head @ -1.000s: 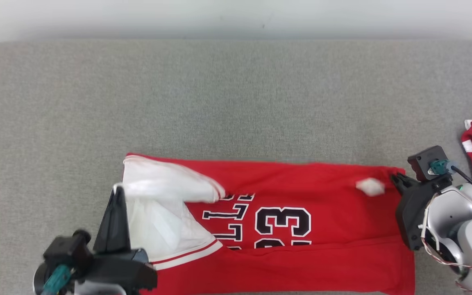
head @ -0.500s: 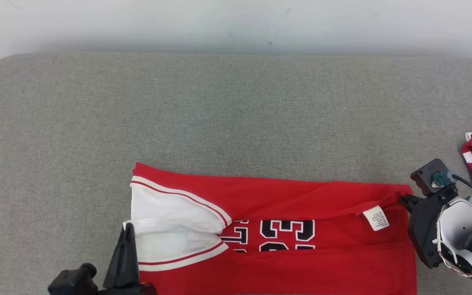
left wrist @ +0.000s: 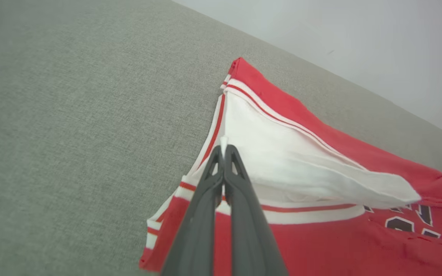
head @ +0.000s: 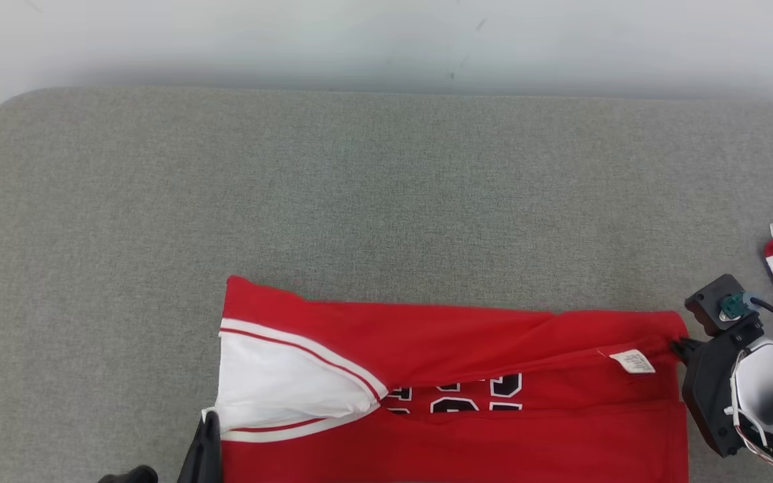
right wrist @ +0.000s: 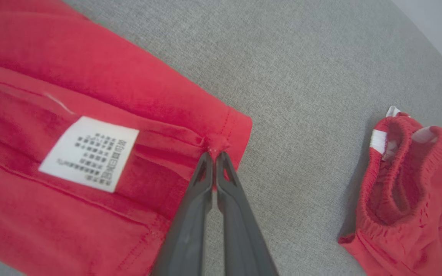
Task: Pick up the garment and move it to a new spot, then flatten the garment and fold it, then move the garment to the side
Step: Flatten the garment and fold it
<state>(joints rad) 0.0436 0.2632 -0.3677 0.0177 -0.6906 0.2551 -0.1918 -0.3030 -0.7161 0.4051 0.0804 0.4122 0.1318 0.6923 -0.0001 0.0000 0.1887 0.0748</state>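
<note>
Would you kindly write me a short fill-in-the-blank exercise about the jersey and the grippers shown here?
1. The left gripper pinches the ____ panel of the jersey.
2. The right gripper pinches a hem corner near the care label, and its jaws are ____.
3. The jersey lies on a ____ fabric surface.
4. A second red garment lies to the robot's ____ of the jersey.
Missing words: white, shut, grey, right.
</note>
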